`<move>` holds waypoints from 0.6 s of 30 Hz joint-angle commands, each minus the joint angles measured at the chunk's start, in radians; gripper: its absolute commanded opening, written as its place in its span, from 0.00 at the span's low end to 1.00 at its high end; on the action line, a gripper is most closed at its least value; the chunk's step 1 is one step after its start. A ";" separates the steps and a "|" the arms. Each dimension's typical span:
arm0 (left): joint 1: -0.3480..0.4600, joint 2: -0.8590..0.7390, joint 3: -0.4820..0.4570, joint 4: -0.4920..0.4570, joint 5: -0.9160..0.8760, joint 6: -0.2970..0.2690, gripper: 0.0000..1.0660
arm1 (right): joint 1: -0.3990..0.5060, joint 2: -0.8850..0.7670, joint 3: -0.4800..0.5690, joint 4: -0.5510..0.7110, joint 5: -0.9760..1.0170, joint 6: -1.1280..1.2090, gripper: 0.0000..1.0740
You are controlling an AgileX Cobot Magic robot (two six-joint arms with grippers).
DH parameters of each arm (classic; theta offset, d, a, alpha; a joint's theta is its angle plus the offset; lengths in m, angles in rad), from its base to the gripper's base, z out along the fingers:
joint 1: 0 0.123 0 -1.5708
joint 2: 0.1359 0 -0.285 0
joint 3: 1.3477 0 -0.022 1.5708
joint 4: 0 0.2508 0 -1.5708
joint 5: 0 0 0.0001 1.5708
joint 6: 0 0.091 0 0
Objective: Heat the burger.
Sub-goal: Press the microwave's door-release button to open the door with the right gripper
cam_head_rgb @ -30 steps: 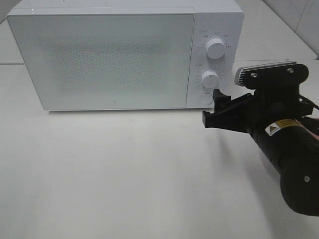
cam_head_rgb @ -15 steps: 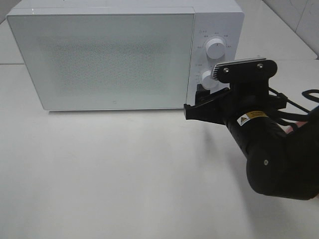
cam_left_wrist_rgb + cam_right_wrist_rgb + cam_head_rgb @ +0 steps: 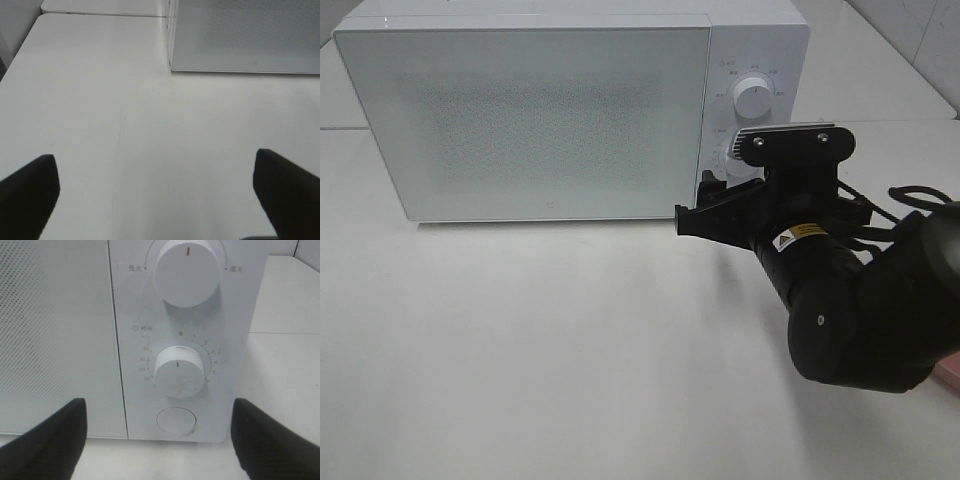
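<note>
The burger shows in no view, so its place and heading cannot be told. The microwave (image 3: 520, 110) stands shut, and the right claw (image 3: 160, 437), spread wide, faces its lower dial (image 3: 178, 371) and round button (image 3: 175, 421). The left claw (image 3: 160, 195) gapes wide over the table (image 3: 100, 100).

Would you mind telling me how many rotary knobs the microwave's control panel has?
2: the upper knob, and the lower knob directly beneath it, above a round button.

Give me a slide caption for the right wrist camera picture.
Open right gripper faces the microwave control panel, lower knob and round button framed between its fingers.
</note>
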 commanded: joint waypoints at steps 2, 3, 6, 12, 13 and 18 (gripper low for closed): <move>-0.001 -0.017 -0.001 -0.003 -0.013 -0.002 0.92 | 0.003 -0.003 -0.005 0.069 -0.105 0.198 0.69; -0.001 -0.017 -0.001 -0.003 -0.013 -0.002 0.92 | 0.003 -0.003 -0.005 0.069 -0.105 0.198 0.69; -0.001 -0.017 -0.001 -0.003 -0.013 -0.002 0.92 | 0.003 -0.003 -0.005 0.112 -0.093 0.407 0.65; -0.001 -0.017 -0.001 -0.003 -0.013 -0.002 0.92 | 0.003 -0.003 -0.005 0.142 -0.028 0.878 0.46; -0.001 -0.017 -0.001 -0.003 -0.013 -0.002 0.92 | 0.003 -0.003 -0.005 0.142 -0.019 0.953 0.43; -0.001 -0.017 -0.001 -0.003 -0.013 -0.002 0.92 | 0.003 -0.003 -0.005 0.142 0.036 1.241 0.25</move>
